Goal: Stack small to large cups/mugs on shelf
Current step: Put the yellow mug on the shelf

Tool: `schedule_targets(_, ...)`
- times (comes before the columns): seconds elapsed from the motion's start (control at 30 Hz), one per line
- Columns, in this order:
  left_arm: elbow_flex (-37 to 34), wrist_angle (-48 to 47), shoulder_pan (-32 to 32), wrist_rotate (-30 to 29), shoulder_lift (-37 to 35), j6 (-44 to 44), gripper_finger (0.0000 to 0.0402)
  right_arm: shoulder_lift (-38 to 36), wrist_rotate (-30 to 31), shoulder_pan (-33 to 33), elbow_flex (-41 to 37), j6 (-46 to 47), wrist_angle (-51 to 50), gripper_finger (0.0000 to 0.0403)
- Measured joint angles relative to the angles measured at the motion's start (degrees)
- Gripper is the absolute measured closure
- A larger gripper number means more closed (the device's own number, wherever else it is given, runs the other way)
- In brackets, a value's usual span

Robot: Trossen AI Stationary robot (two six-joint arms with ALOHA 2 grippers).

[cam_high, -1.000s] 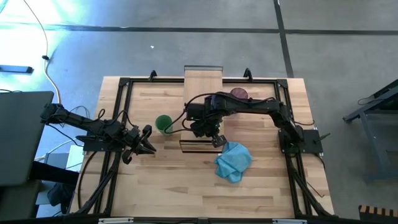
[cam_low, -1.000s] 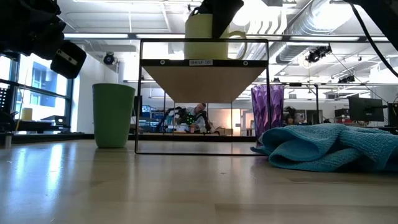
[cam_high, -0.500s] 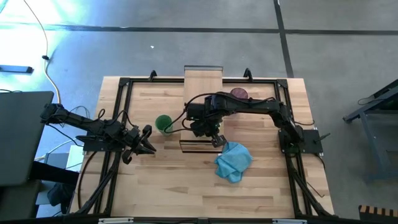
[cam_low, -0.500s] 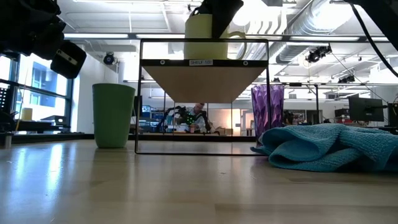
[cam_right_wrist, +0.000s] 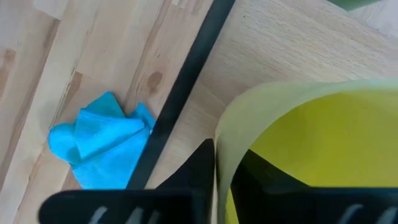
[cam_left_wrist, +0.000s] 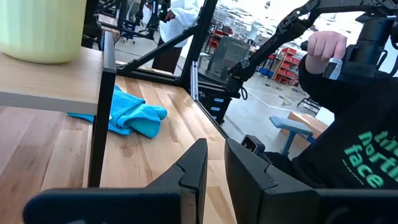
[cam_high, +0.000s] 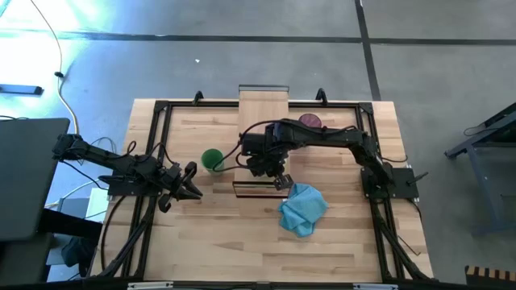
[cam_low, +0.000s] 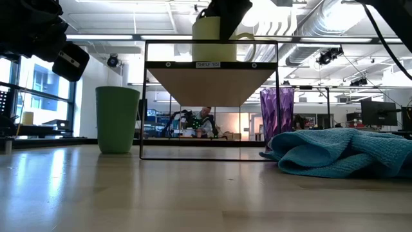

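Note:
The yellow mug (cam_low: 207, 42) stands upright on the near end of the shelf (cam_high: 262, 113), a raised wooden board on a dark frame. My right gripper (cam_right_wrist: 227, 162) comes down on it from above and hides it in the high view. The green cup (cam_high: 212, 159) stands on the table left of the shelf. The purple tumbler (cam_high: 310, 122) stands on the table at the shelf's far right. My left gripper (cam_high: 193, 184) waits nearly shut near the table's left edge, holding nothing. My right gripper has the yellow mug's rim (cam_right_wrist: 225, 134) between its fingers, one finger (cam_right_wrist: 200, 165) outside the wall and one (cam_right_wrist: 258, 177) inside the hollow. The fingers point down from above. The mug is upright, its base (cam_low: 207, 59) on the shelf board.
A crumpled blue cloth (cam_high: 302, 207) lies on the table at the shelf's near right corner. A dark metal frame (cam_high: 153, 145) runs round the tabletop. A person in a dark shirt (cam_left_wrist: 348, 137) stands beyond the table's near edge.

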Motion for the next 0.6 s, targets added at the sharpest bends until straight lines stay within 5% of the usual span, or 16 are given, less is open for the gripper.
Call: schedule_targets(0.6, 0.0, 0.0, 0.0, 0.0, 0.0, 0.0, 0.0355, 0.0, 0.1, 0.7, 0.0, -0.6, 0.0, 0.0345)
